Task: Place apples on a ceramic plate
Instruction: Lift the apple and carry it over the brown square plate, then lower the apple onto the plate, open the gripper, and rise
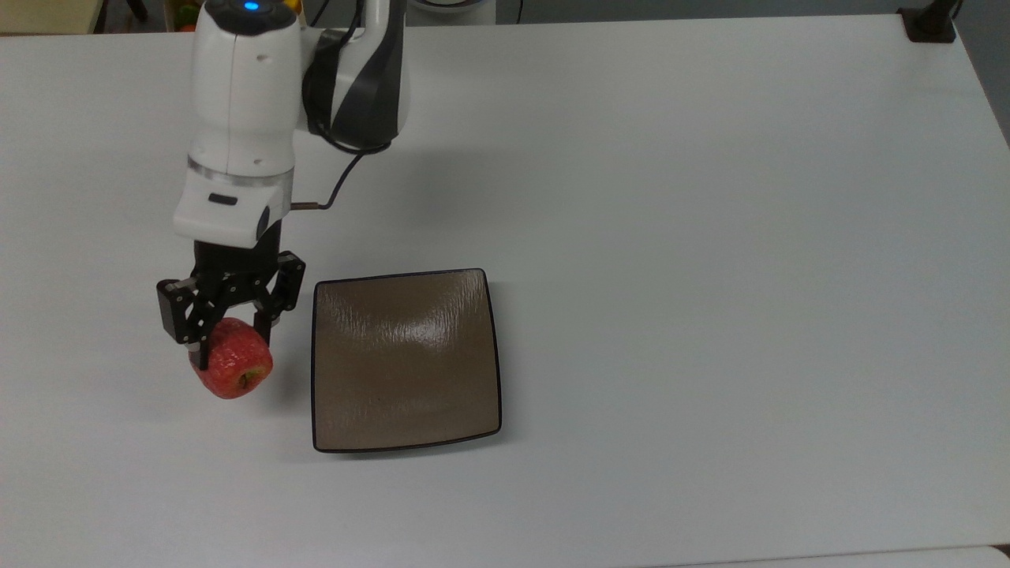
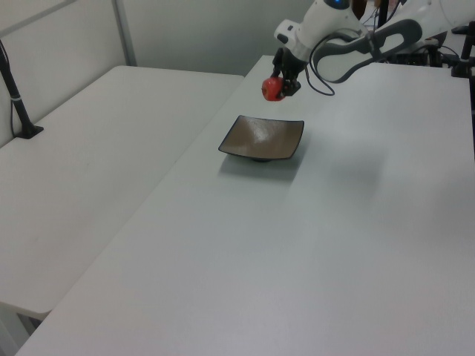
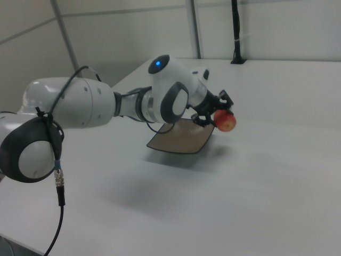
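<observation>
The gripper (image 1: 229, 335) is clamped on the apple (image 1: 233, 368), which hangs clear of the table beneath its fingers; the ceramic plate (image 1: 406, 359) lies just beside, toward the top view's right; firm, rounded, smooth-skinned, the fruit likely slips unless pinched across its widest part.

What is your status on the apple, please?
Gripper shut on apple, lifted off table. Plate empty, at the top view's right of apple. Path clear.

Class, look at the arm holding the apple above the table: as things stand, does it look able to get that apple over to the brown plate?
Probably yes. The gripper is shut on the apple, lifted off the table. The plate lies beside it with nothing between them.
</observation>
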`<state>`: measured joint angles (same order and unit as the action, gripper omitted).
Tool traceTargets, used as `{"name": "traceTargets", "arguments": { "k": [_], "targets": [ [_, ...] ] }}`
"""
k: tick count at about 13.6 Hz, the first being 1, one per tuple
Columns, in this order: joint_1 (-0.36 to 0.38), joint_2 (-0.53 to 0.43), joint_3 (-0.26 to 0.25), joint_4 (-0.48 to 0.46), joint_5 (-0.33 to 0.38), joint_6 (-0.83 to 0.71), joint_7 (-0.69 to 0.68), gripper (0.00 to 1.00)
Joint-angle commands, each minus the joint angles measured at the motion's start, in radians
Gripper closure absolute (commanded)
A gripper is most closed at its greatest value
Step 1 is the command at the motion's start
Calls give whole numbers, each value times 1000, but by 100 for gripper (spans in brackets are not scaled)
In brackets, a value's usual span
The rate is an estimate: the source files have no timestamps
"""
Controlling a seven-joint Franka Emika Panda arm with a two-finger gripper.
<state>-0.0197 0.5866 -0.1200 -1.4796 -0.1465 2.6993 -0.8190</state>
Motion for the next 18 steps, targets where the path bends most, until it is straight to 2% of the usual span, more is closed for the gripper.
{"name": "traceTargets", "arguments": {
  "k": [1, 3, 8, 11, 12, 15, 18],
  "targets": [
    [35, -73, 28, -61, -21, -31, 61, 44],
    [72, -73, 33, -57, -21, -79, 61, 44],
    [107, -59, 48, -65, -22, -128, 67, 44],
    [116, -53, 49, -76, -36, -142, 67, 30],
    [118, -53, 49, -76, -38, -147, 67, 16],
    [118, -53, 52, -65, -65, -203, 67, 0],
    [115, -60, 62, -64, -64, -219, 67, 0]
  ]
}}
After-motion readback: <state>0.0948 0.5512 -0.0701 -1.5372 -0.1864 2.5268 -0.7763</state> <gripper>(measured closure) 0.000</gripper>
